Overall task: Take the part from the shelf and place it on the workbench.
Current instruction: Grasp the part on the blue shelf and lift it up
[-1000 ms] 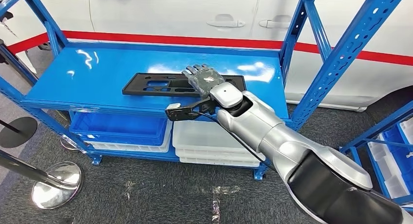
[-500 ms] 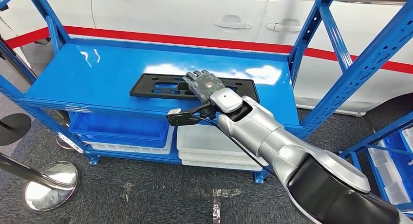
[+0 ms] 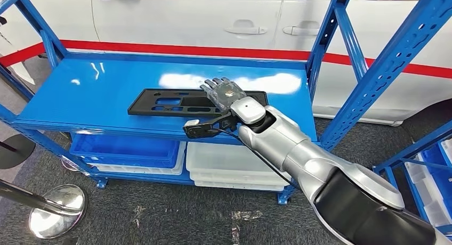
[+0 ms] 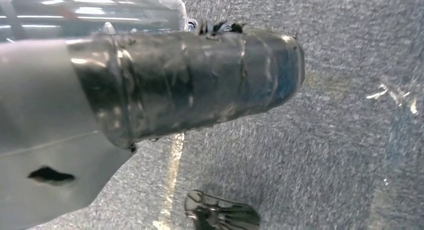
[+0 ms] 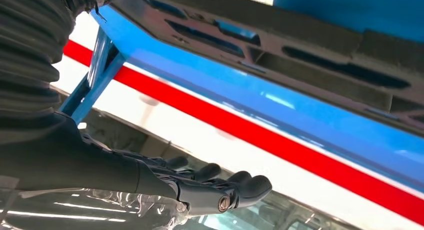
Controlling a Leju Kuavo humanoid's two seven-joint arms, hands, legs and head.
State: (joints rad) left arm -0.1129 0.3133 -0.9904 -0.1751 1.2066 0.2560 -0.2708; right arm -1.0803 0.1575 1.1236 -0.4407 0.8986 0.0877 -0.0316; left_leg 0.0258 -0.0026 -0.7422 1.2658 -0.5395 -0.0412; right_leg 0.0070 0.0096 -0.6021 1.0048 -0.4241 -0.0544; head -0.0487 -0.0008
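Black and flat, the part point(image 3: 194, 103) lies on the glossy blue top shelf point(image 3: 96, 90) of a blue metal rack, its long side running across the shelf near the front edge, with several cut-out slots along its length. The silver right arm reaches in from the lower right, and the right hand point(image 3: 224, 91) sits over the right-hand portion of the part, fingers stretched forward and spread flat rather than wrapped around anything; whether the palm actually touches the plastic cannot be told from above. In the right wrist view the dark fingers point(image 5: 220, 182) extend straight and apart, holding nothing, with the part point(image 5: 280, 50) and the blue shelf edge running just beside them. The left hand point(image 4: 190, 85) appears in its own wrist view as a shiny dark rounded mass over grey carpet, and its state cannot be told. Below the top shelf, a blue bin point(image 3: 128, 149) and stacked white trays point(image 3: 224, 162) sit side by side. A white car body with a red stripe point(image 3: 176, 50) stands behind the rack.
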